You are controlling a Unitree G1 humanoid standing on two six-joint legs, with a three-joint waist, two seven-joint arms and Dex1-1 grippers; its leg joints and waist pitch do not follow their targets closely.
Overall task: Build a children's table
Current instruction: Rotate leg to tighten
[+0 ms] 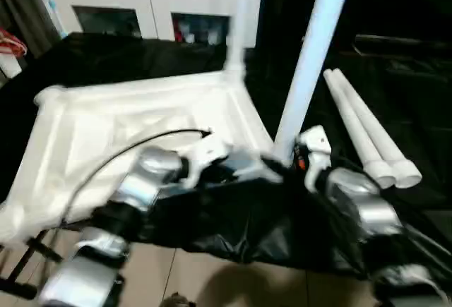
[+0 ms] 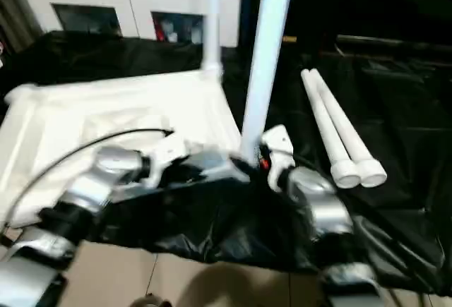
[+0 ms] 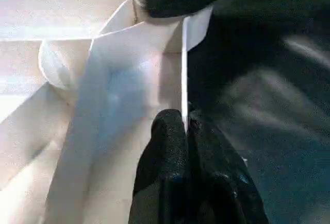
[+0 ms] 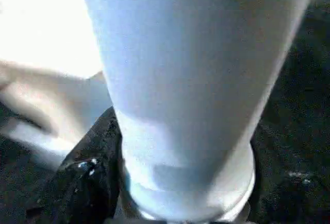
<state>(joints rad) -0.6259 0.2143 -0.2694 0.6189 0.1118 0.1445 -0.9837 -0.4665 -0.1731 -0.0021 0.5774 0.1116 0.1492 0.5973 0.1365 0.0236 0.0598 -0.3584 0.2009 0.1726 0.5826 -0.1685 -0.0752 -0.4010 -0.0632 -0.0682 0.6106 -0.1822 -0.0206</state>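
I am pinching the rim of the upside-down table top (image 1: 120, 120) with my left gripper (image 3: 184, 131). My right gripper (image 1: 286, 160) is wrapping around a standing leg (image 1: 311, 60) at the near corner. I should be keeping it straight and turning slowly.

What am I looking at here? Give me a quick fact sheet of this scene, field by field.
Job: assembling a white children's table
Tabletop: upside down on black cloth, ribbed underside up
Far corner leg: standing upright in its socket
Near corner leg: upright, leaning slightly
Spare legs: two, lying side by side on the cloth
Left gripper: shut on the tabletop's rim
Right gripper: at the near leg's base
Background: white cabinet
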